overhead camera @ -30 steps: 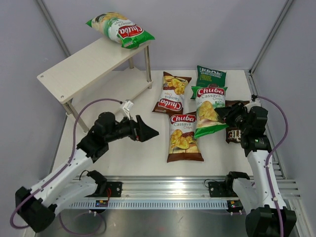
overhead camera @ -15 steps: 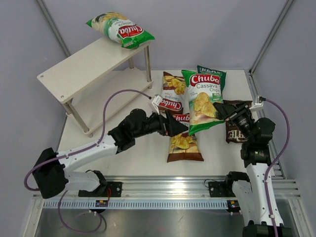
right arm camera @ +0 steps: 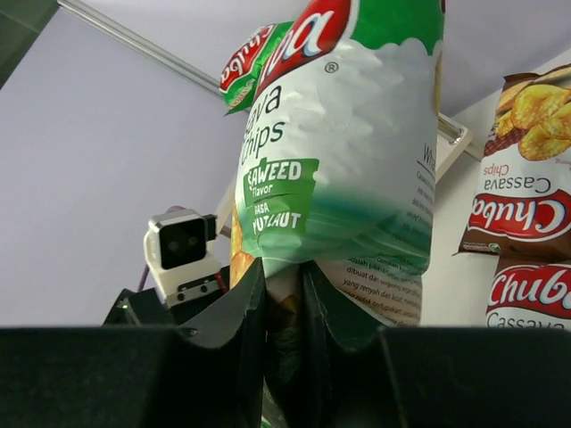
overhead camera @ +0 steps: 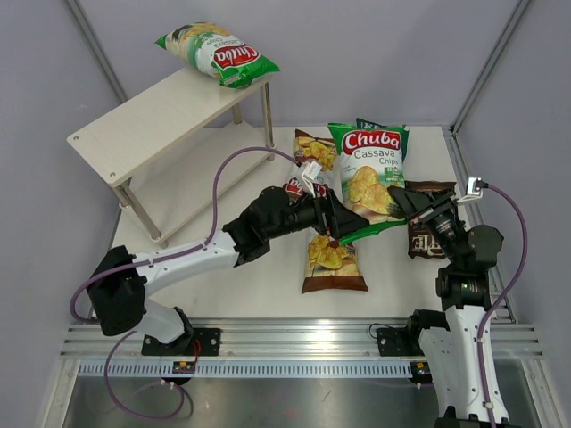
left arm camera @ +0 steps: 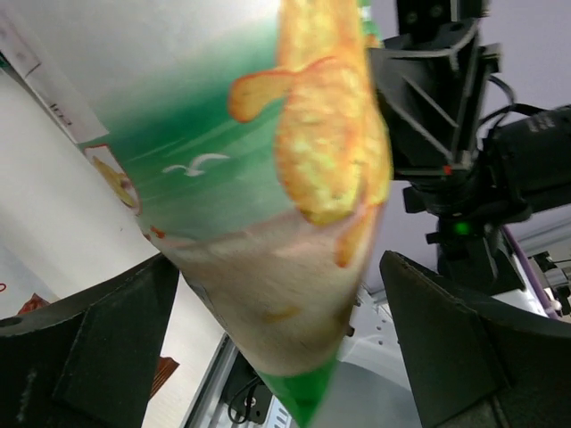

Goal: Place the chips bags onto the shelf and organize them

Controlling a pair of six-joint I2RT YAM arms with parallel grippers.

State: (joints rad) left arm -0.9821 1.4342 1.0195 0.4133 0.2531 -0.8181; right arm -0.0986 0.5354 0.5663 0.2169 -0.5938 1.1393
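Gripping one green-white Chuba bag (overhead camera: 366, 169) with the right gripper (overhead camera: 399, 203) low on its right side edge, clamped tight on the foil in the right wrist view (right arm camera: 284, 308). Holding it upright and lifted off the table (overhead camera: 241, 285), logo toward the overhead camera, above the bags lying flat. Reaching in from the left with the left gripper (overhead camera: 344, 223), spread wide around the same bag's bottom corner. From the left wrist camera (left arm camera: 277, 312), one dark finger (left arm camera: 89, 343) to each side of the hanging corner, not squeezing it; cannot tell whether brushing the foil. On the far end of the shelf (overhead camera: 152, 120), top board: the second green-white bag (overhead camera: 217, 53), lying tilted with one end past the board's edge. Lower board mostly hidden under the top one. Flat on the table to the right of the shelf: one brown Chuba bag (overhead camera: 310, 160) partly behind the left arm, another brown Chuba bag (overhead camera: 332, 260) nearer the bases and just below the left gripper. Behind the lifted bag, only the top edge of the dark green bag (overhead camera: 385, 126) — face not visible. Under the right arm, partly covered, the dark brown Kettle bag (overhead camera: 419, 239).
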